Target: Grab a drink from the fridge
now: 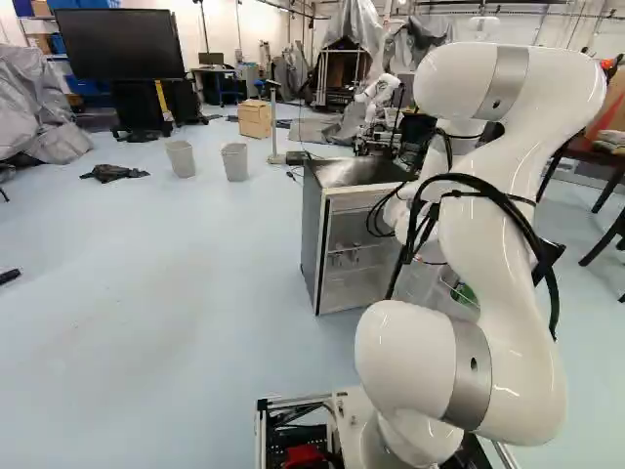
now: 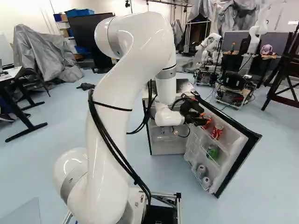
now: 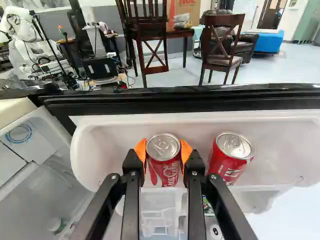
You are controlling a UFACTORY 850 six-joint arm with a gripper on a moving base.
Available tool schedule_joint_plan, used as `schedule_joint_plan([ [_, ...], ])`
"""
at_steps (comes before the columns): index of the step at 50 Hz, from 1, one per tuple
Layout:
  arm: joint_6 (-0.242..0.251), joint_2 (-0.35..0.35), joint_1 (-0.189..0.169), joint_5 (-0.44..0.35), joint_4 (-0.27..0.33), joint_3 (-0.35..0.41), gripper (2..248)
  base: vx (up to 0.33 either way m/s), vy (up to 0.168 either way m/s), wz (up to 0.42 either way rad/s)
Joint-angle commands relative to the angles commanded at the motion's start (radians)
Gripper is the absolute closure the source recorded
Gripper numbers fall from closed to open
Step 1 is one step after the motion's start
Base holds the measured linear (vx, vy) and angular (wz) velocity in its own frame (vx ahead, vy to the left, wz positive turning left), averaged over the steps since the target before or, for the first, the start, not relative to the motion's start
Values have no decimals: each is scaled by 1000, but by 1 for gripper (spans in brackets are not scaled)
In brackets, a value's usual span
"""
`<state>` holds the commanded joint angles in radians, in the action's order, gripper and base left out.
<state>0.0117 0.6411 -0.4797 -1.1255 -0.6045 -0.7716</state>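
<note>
In the right base view my gripper [image 2: 201,120] reaches the top shelf of the open fridge door [image 2: 240,140]. The wrist view shows the gripper [image 3: 163,150] shut on a red can [image 3: 164,169], an orange pad touching it on each side. The can is upright in the white door shelf [image 3: 110,132]. A second red can [image 3: 231,157] stands beside it, apart from the fingers and slightly tilted. Lower in the door are a green can [image 2: 212,151] and grey cans [image 2: 201,171]. The fridge body [image 1: 311,234] shows in the left base view.
The door's black edge [image 3: 200,100] runs just beyond the cans. Farther off are wooden chairs [image 3: 223,45], a table [image 3: 182,33] and another robot [image 2: 210,51]. Two bins [image 1: 235,162] stand left of the fridge in the left base view.
</note>
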Motion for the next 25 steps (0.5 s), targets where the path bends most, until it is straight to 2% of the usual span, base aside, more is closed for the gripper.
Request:
schedule_joint_plan([
  [25, 0, -8, 8, -47, 0, 12, 160, 0, 0, 0],
])
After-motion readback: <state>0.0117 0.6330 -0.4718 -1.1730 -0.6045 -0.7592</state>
